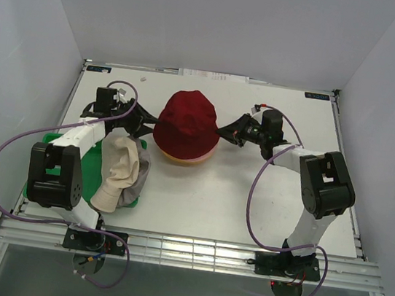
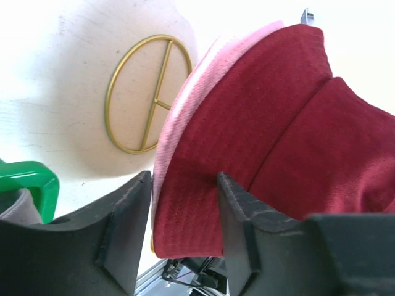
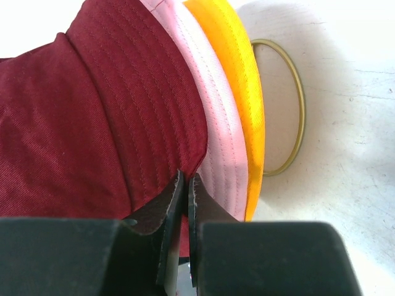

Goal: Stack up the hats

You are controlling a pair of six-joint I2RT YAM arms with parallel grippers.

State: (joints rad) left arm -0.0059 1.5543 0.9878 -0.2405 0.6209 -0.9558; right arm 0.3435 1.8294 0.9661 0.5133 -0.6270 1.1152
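Right gripper was closed, jaws pinched on the brim edge of the dark red fabric bucket hat. Left gripper stood open, jaws straddling the opposite brim of the same hat. One finger touched the cloth, with no clamp (a gap showed beside the other finger).

The dark red hat sat on top of a pile at the middle of the white table, over a pink fabric bucket hat, with a yellow-orange fabric bucket hat at the bottom. The top view gave only thin slivers of those two under the red brim. The right wrist view showed both brims clearly layered. Both wrist views showed a gold wire stand, seen as a ring partly behind the pile's brims and hidden from above.

Only the top view showed the cream-beige fabric bucket hat lying on a grey fabric bucket hat, partly over the flat green plastic tray by the left arm.
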